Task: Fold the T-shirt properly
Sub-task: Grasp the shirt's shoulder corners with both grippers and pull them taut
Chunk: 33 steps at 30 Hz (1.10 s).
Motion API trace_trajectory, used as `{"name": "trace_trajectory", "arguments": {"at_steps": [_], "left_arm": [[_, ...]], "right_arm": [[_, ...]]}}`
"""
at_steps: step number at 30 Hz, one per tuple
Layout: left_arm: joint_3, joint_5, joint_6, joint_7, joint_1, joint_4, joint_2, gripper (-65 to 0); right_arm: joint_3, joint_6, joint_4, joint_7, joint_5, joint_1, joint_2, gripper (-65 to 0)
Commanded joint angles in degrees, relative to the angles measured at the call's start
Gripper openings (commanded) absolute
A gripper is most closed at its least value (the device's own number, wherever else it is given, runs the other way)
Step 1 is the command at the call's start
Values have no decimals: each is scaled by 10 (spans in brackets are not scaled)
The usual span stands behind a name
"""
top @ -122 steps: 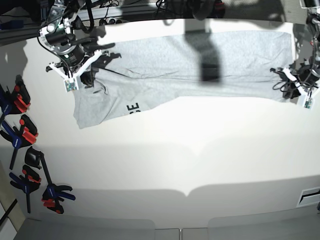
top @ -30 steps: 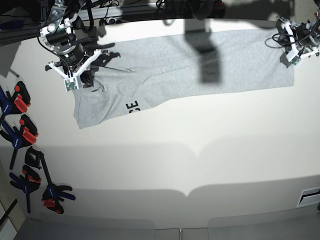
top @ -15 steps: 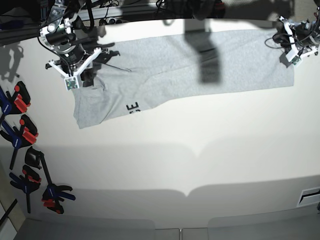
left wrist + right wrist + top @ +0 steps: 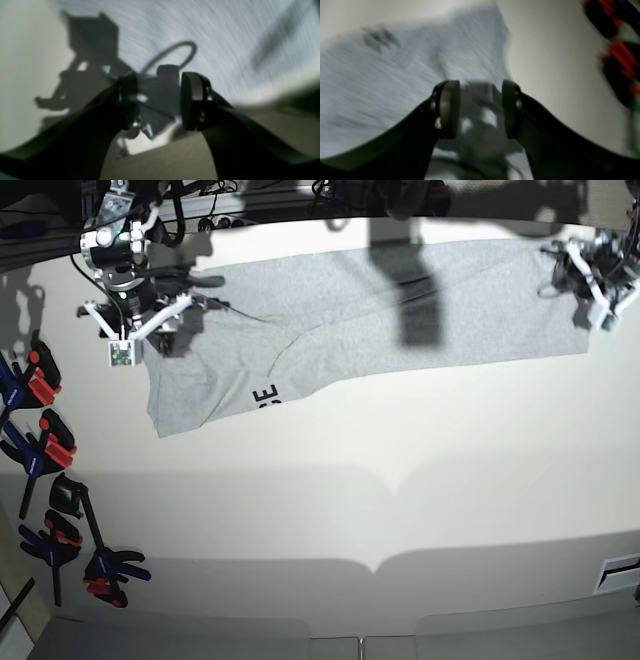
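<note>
The left hand (image 4: 160,101), a black two-finger gripper, is open. Its fingers stand apart, and grey cloth and dark shadow show in the gap between them. In the base view, this hand is at the far right, over the right end of the cloth.

The right hand (image 4: 481,108), a matching black two-finger gripper, is also open. Its fingers stand apart, with shadowed grey cloth visible in the gap. In the base view, this hand is at the far left, over the left end of the cloth. Whether the fingers of either hand touch the cloth cannot be told.

The light heather-grey cotton T-shirt (image 4: 480,325) lies on the far part of the smooth white surface (image 4: 350,500). It forms a long band that runs from left to right. The left portion widens and extends toward the near side, ending in a corner. A curved fold line crosses the cloth from left of centre toward the far right. Part of the black block lettering (image 4: 266,395) is exposed at the near edge of the left portion; the rest of the print is hidden. Small creases are visible below the right hand.

A group of black, red and blue clamps (image 4: 50,545) is at the left edge of the surface, clear of the T-shirt. A grey strip (image 4: 220,639) borders the near edge.
</note>
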<state>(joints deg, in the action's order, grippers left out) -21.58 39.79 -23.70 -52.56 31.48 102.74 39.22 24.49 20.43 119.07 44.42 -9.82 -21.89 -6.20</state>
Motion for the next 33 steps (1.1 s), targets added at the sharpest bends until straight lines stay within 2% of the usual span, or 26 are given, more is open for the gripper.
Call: {"name": "trace_trajectory", "arguments": {"at_steps": [1, 3, 5, 8, 12, 14, 17, 20, 23, 26, 33], "left_arm": [[-6, 7, 7, 9, -10, 20, 0, -383], [-6, 2, 24, 15, -24, 37, -28, -383], [-6, -13, 27, 44, -31, 49, -70, -383], [-4, -34, 25, 75, -32, 46, -126, -383], [0, -62, 25, 78, -30, 9, -150, -383], [0, -80, 25, 102, -32, -31, -149, -383], [0, -145, 25, 145, -40, -100, -149, -383], [0, -190, 25, 149, -61, -164, -141, -383], [0, -187, 26, 141, -79, -189, -122, -383], [0, -187, 26, 139, -90, -179, -102, -383], [-1, -187, 27, 119, -109, -123, -60, -383]], "right_arm": [[2, -2, 13, -25, -32, 3, -4, -393], [0, 17, 13, -42, -90, 3, 0, -394], [-12, 35, 9, -42, -116, 3, 0, -394], [-37, 37, -15, -43, -105, 3, 0, -394], [-72, 36, -63, -44, -63, 3, 0, -394], [-83, 28, -95, -50, -41, 4, 0, -394], [-81, 7, -158, -58, -3, 17, 0, -394], [-68, -1, -222, -63, 11, 40, 0, -394], [-63, 0, -255, -60, 6, 58, -1, -394], [-63, 7, -255, -61, -27, 64, 0, -394], [-64, 19, -255, -46, -28, 86, 0, -394]]}}
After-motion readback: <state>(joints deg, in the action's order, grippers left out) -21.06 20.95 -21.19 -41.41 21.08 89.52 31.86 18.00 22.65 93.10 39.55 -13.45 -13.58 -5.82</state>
